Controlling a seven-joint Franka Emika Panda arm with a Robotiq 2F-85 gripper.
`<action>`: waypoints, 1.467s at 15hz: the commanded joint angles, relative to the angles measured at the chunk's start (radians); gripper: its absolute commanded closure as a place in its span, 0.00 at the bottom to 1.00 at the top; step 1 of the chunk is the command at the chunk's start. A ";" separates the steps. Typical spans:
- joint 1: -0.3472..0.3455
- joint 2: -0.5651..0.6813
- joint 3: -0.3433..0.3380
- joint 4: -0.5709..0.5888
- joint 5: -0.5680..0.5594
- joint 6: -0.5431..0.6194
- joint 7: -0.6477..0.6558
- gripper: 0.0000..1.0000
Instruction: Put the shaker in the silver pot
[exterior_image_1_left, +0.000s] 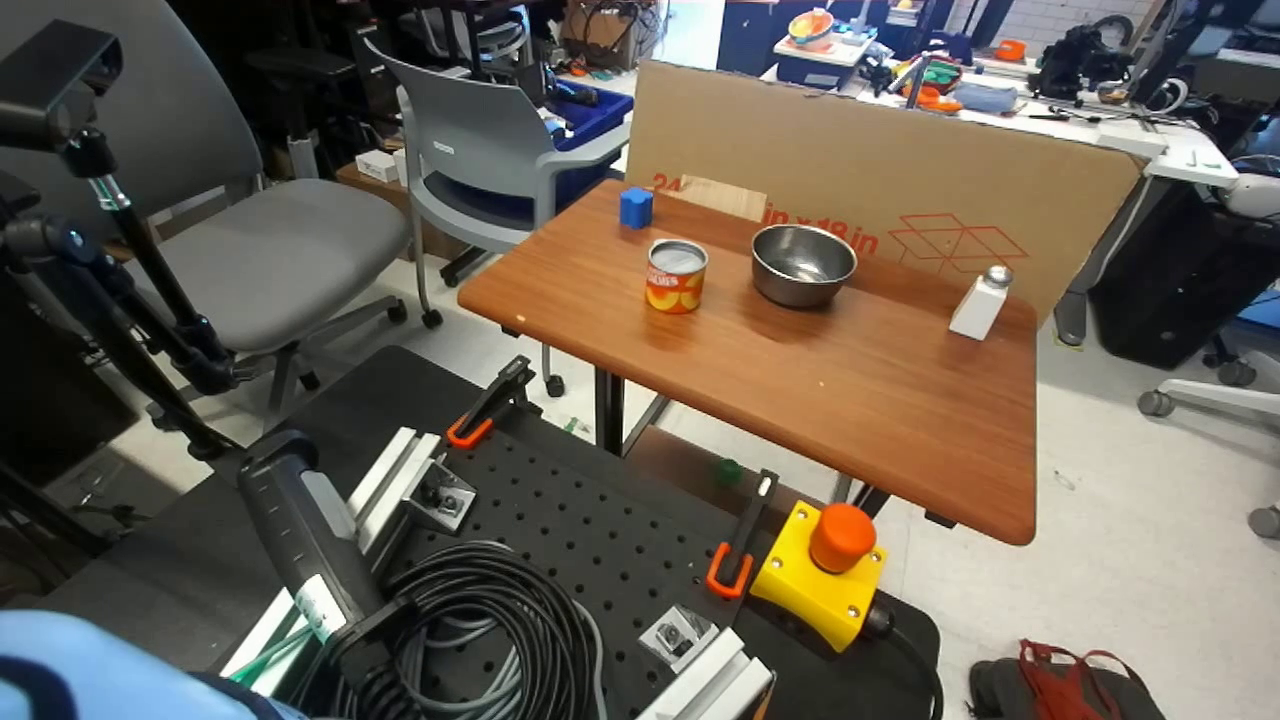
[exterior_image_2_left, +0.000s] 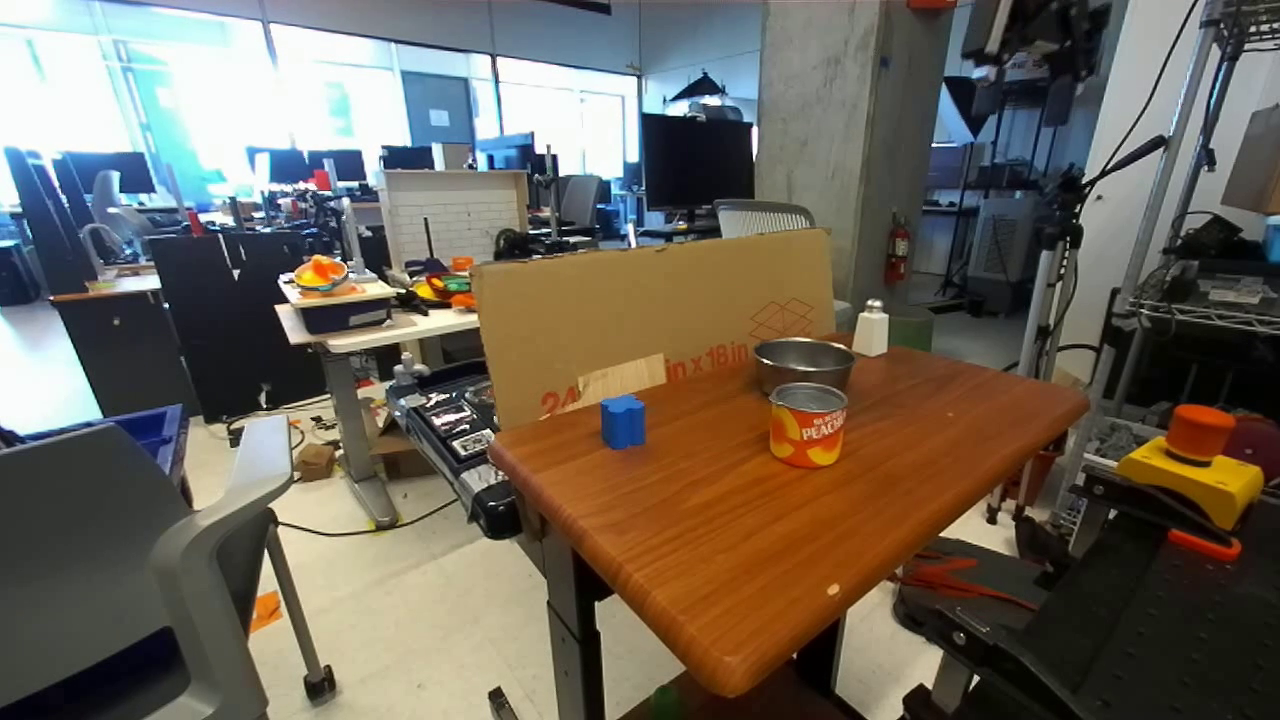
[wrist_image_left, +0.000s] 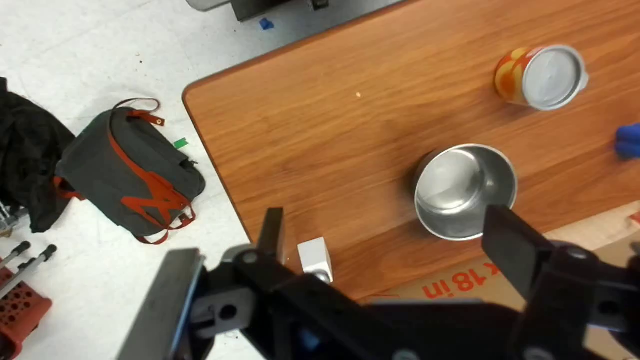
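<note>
Gripper: jaws apart, nothing clasped. Shaker, white: stands near a corner of the table, apart from the silver pot. Advised: shift until the shaker sits mid-gap, straight descent, square closing.

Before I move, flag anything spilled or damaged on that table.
Nothing looks spilled. The brown wood-grain tabletop has a small pale spot near its edge, breaking the even grain; chip or crumb, I can't tell.

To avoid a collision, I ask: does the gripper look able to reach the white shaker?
Probably yes: the gripper is open, the white shaker stands apart from the silver pot, and no other object covers it from above.
</note>
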 joint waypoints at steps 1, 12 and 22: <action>-0.023 0.245 0.042 0.197 0.004 0.061 0.061 0.00; -0.044 0.663 0.070 0.577 -0.087 0.055 0.088 0.00; -0.063 0.850 0.070 0.767 -0.164 -0.031 0.071 0.00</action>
